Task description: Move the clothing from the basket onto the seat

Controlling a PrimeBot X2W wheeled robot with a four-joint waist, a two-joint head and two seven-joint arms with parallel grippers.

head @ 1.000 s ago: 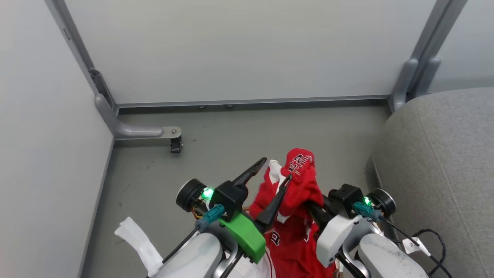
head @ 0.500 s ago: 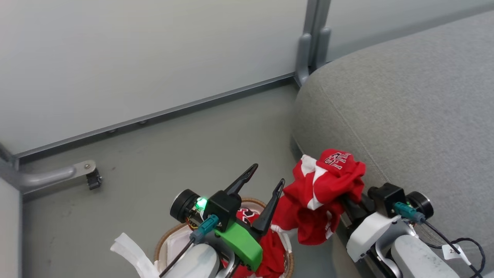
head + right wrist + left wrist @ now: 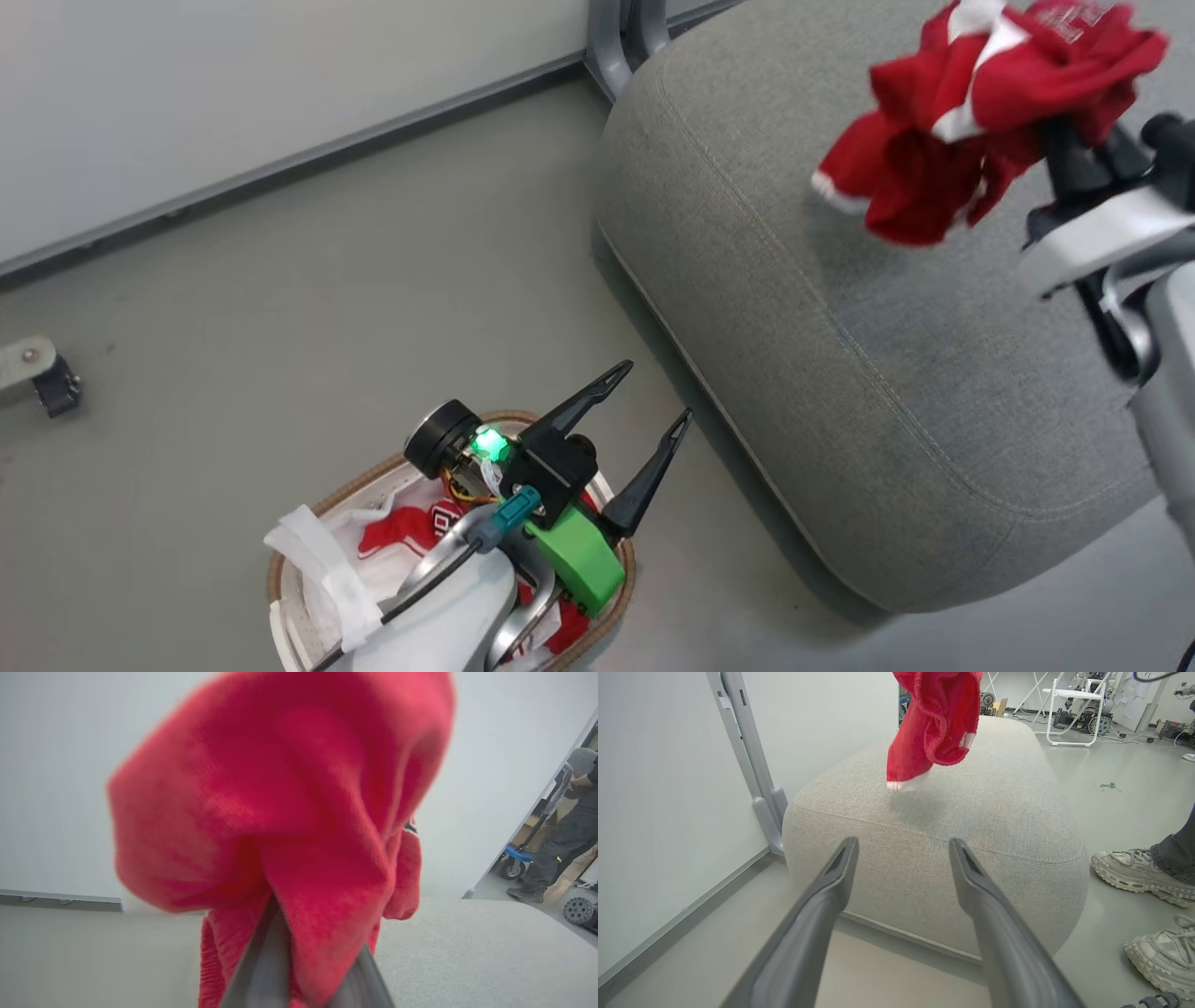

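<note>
One piece of red clothing [image 3: 971, 112] with white trim hangs bunched in the air above the grey seat [image 3: 840, 373], and my right gripper [image 3: 1060, 140] is shut on it. The right wrist view shows the same clothing [image 3: 280, 793] draped over my right gripper [image 3: 303, 970], with the seat [image 3: 467, 952] below. A second red piece [image 3: 401, 532] lies in the basket [image 3: 373, 471] at the lower left. My left gripper [image 3: 653, 397] stands open and empty just past the basket's rim. In the left wrist view my left gripper [image 3: 902, 844] points at the seat [image 3: 924, 826], with the hanging clothing [image 3: 934, 723] above it.
A white strip [image 3: 317, 560] hangs from my left arm over the basket's rim. A grey partition post [image 3: 621, 37] stands at the seat's far corner, with a wall behind. A person's shoes [image 3: 1134, 872] rest on the floor beside the seat. A caster bracket [image 3: 42, 373] juts out at the far left.
The camera has swung to the right, bringing the seat into view. My right gripper has carried the red clothing up and away from the basket to above the seat. My left gripper stays open.
</note>
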